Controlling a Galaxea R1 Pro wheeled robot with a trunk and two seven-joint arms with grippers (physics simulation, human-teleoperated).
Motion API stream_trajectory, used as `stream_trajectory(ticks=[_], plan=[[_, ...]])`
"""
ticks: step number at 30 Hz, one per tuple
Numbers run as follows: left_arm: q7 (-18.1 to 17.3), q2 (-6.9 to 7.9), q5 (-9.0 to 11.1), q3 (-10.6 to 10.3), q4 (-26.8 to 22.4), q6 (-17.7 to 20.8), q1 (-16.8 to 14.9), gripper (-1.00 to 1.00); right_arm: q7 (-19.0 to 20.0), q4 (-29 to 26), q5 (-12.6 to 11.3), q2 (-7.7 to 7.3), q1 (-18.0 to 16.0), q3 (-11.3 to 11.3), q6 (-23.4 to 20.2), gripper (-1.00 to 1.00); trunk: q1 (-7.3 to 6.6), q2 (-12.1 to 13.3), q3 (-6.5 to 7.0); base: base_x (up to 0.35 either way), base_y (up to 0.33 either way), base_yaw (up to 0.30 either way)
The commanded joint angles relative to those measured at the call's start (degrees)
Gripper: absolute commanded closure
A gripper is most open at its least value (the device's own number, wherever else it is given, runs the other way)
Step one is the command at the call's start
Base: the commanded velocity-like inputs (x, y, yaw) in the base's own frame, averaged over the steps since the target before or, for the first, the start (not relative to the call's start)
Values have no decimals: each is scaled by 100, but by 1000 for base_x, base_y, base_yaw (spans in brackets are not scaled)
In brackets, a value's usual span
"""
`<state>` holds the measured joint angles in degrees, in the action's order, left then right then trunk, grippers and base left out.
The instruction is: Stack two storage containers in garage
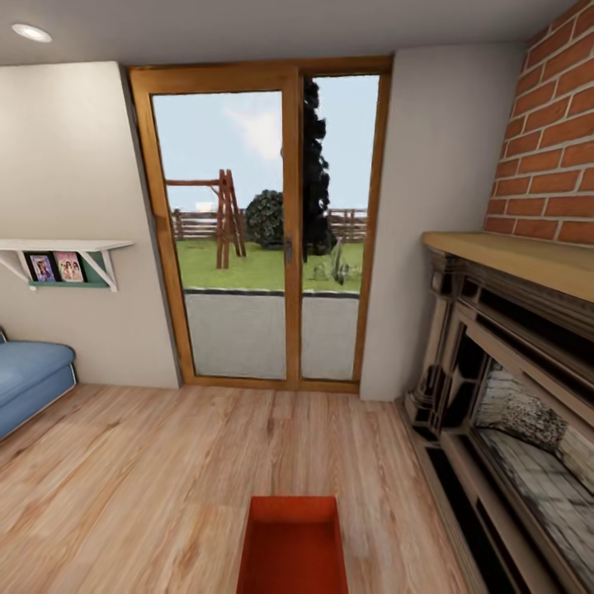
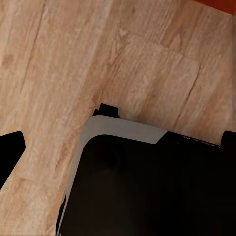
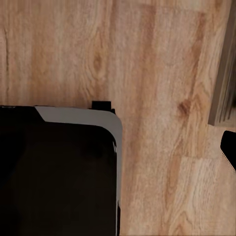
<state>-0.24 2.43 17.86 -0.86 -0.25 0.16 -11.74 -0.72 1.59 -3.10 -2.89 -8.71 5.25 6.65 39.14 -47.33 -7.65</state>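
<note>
Red-orange storage container (image 1: 292, 546), lidless, thin-walled, on light plank flooring (image 1: 148, 478); state of either end effector impossible to tell.

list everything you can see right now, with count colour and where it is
storage container: 1, red-orange, on the wood floor at the bottom centre of the head view, open top
wood floor: 1, light plank
glass doors: 1 pair, wood-framed, straight ahead, garden and wooden fence beyond
fireplace mantel: 1, dark ornate with light wood top, on the right
brick chimney: 1, red, above the mantel
wall shelf: 1, white, on the left wall
framed photos: 2, under the shelf
sofa: 1, blue, far left, partly cut off
ceiling light: 1, white, top left
robot base: black with grey edge, over the wood floor in both wrist views
left and right grippers: dark tips at the picture edges, state unclear
</note>
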Motion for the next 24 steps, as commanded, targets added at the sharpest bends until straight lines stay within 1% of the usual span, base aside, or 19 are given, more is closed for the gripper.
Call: stream_trajectory(ticks=[1, 18, 21, 24], plan=[[-2, 2, 33, -11, 0, 2, -4, -100, -7, 17, -33, 0, -8, 47, 31, -100, 4, -5, -8, 303, 0, 0], [-2, 3, 35, -11, 1, 1, -4, -100, -7, 17, -19, 7, -8, 55, 38, -100, 4, -5, -8, 301, 0, 0], [-2, 3, 34, -11, -1, -2, -4, -100, -7, 17, -23, 4, -8, 54, 38, -100, 4, -5, -8, 245, 0, 113], [-2, 3, 33, -11, 0, -5, -4, -100, -7, 17, -24, 1, -8, 50, 38, -100, 4, -5, -8, 139, 0, 212]])
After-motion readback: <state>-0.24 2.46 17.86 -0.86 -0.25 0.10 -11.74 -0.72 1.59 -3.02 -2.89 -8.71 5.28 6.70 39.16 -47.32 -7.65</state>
